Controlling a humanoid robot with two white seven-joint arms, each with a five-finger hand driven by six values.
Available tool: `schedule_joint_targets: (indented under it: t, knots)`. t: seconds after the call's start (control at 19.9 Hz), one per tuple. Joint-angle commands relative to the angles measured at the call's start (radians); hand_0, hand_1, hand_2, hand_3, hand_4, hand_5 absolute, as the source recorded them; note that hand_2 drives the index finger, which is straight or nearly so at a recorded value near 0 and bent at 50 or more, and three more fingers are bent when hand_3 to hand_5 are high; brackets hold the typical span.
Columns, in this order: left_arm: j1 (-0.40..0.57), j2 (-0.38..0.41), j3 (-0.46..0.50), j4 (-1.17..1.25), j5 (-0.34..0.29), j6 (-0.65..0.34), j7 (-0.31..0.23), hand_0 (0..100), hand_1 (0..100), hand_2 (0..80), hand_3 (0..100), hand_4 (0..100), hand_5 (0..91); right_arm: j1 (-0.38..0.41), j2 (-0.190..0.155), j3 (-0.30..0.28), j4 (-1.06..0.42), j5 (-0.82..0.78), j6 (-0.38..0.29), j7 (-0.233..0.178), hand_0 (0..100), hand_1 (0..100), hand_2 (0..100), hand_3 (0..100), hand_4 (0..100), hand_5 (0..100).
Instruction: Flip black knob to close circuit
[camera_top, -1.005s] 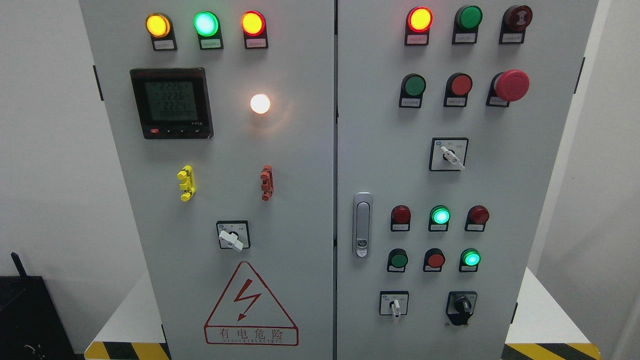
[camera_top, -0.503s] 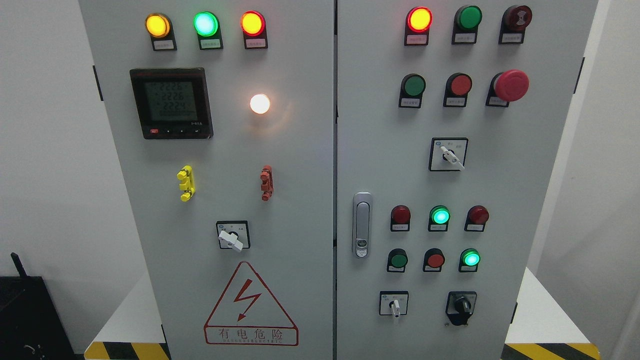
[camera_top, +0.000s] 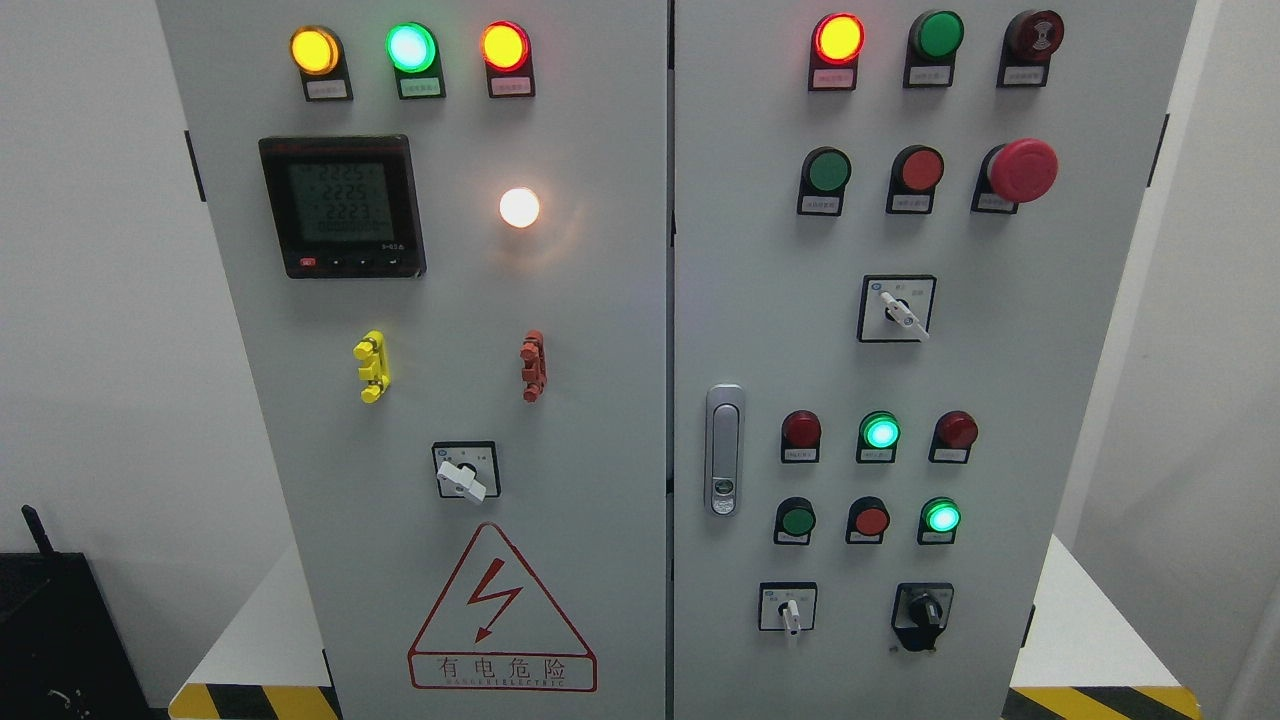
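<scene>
1. Sitting at the lower right of the grey metal cabinet door (camera_top: 1000, 400), the black rotary knob (camera_top: 922, 610) is seen untouched.
2. Neither hand is shown, so the fingers' state cannot be told.
3. Round glossy lamps are mounted above it.

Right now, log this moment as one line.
phase: pre-reach | black knob: untouched, lower right door | hands: none in view | cabinet lamps lit

Black knob (camera_top: 923, 610), right door's bottom corner

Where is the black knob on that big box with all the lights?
In the head view, the black knob sits at the bottom right of the right door, right of a small white switch and below a lit green light.
</scene>
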Motion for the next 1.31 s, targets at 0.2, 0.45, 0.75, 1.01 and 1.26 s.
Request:
schedule_joint_targets:
  t: [0.2,0.45,0.75,1.01,1.26]
  knots:
    - [0.034,0.000,0.011,-0.034,0.008,-0.001,0.000,0,0,0.0,5,3,0.0,-0.088,-0.018,-0.108,-0.258,0.799,-0.060,-0.221,0,29,67,87,74,71]
    - [0.034,0.000,0.011,-0.034,0.008,-0.001,0.000,0,0,0.0,5,3,0.0,-0.204,-0.003,0.016,-0.279,1.130,0.170,-0.213,0,29,76,95,78,77]
    - [0.034,0.000,0.011,-0.034,0.008,-0.001,0.000,0,0,0.0,5,3,0.0,-0.301,0.012,0.123,-0.278,1.332,0.267,-0.117,0,20,83,100,80,79]
    - [0.034,0.001,0.011,-0.034,0.008,-0.001,0.000,0,0,0.0,5,3,0.0,-0.367,0.037,0.162,-0.263,1.426,0.278,-0.054,0,4,85,100,79,80]
    - [0.034,0.001,0.011,-0.034,0.008,-0.001,0.000,0,0,0.0,5,3,0.0,-0.424,0.043,0.162,-0.195,1.441,0.285,-0.052,0,0,85,100,79,80]
